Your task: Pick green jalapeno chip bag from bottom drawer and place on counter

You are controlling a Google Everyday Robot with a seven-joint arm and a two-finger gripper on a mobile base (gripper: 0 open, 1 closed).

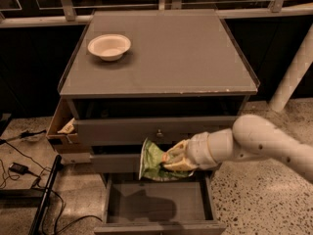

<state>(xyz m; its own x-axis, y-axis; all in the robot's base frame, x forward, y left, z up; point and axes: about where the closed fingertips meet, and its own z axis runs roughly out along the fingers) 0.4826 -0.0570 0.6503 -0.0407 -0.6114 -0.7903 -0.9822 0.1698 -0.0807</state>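
Observation:
The green jalapeno chip bag point(153, 161) hangs in the air above the open bottom drawer point(157, 207), in front of the middle drawer's face. My gripper point(172, 160) is shut on the bag's right side; the white arm comes in from the right. The bag's shadow lies on the drawer's flat grey floor. The counter point(171, 58) is the broad grey top of the cabinet, well above the bag.
A white bowl point(109, 46) sits at the counter's back left. The top drawer point(156, 129) is pulled out a little. A cardboard box point(62, 129) stands left of the cabinet. Cables point(19, 170) lie on the floor at left. A white post point(293, 72) stands at right.

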